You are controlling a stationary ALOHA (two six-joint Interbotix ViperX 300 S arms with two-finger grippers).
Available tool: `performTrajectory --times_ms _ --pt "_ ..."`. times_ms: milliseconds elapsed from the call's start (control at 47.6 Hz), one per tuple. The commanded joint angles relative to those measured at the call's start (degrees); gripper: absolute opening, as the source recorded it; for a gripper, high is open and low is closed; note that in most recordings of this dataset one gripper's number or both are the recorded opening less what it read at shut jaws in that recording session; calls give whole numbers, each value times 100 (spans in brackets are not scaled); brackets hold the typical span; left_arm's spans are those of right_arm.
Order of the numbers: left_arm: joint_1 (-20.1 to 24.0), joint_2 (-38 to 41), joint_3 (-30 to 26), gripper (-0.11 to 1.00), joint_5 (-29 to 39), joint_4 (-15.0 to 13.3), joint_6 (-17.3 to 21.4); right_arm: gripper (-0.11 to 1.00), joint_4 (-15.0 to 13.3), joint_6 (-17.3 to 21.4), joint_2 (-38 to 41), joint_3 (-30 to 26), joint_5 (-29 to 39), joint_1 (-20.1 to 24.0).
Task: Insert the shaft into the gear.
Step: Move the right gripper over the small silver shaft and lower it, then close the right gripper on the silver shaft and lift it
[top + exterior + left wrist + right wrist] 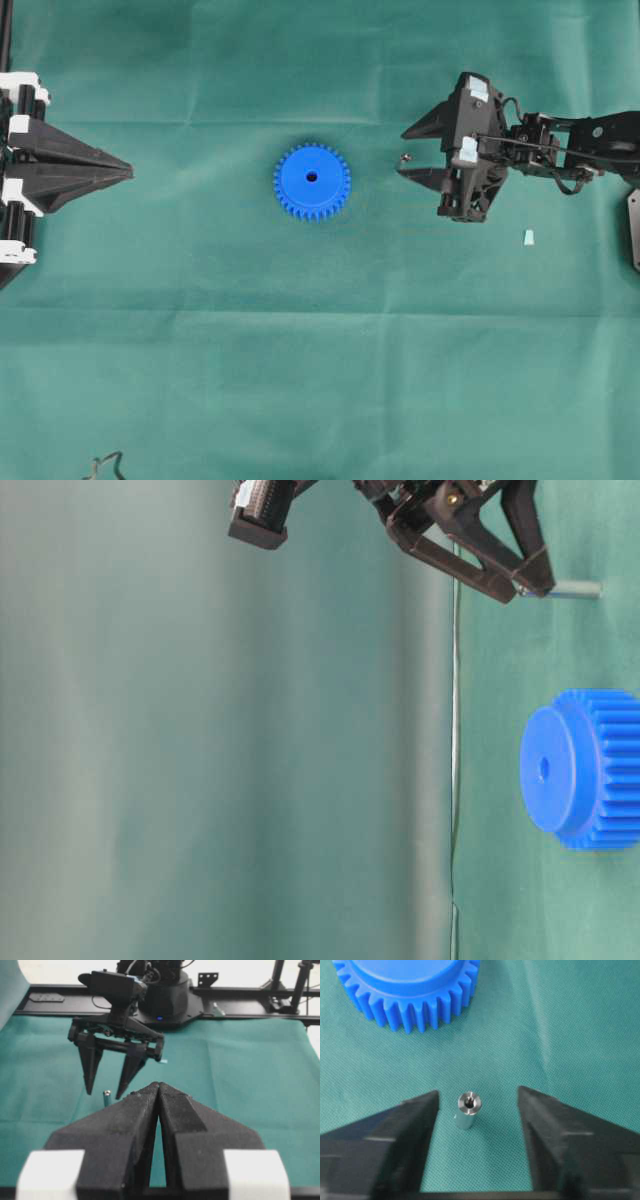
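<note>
The gear [312, 181] [585, 768] [407, 990], a bright blue toothed wheel with a dark centre hole, lies flat mid-table. To its right the shaft [405, 158] [575, 591] [106, 1096] [467, 1110], a small silvery pin, stands upright on the green cloth. My right gripper [401, 153] [530, 592] [103, 1095] [478, 1092] is open and straddles the shaft. Neither finger touches the shaft, which stands nearer the left finger in the right wrist view. My left gripper [130, 172] [159, 1084] is shut on nothing at the table's left edge, well away from the gear.
A small pale blue wedge piece [528, 237] [163, 1061] lies beside the right gripper. A cable end [105, 465] pokes in at the front left. Green cloth [320, 350] covers the table. The right arm's base [165, 1000] stands at the right side.
</note>
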Motion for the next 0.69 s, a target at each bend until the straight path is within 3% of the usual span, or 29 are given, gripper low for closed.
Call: performTrajectory --times_ms 0,126,168,483,672 --pt "9 44 -141 0 9 18 9 50 0 0 -53 -97 -35 -9" --pt "0 26 -149 0 62 18 9 22 0 0 -53 -97 26 9" --pt "0 18 -141 0 79 18 9 17 0 0 -44 -97 53 18" --pt "0 18 -149 0 88 18 9 17 0 9 -158 -158 158 35" --pt "0 18 -149 0 88 18 -9 17 -9 -18 -800 -431 1072 35"
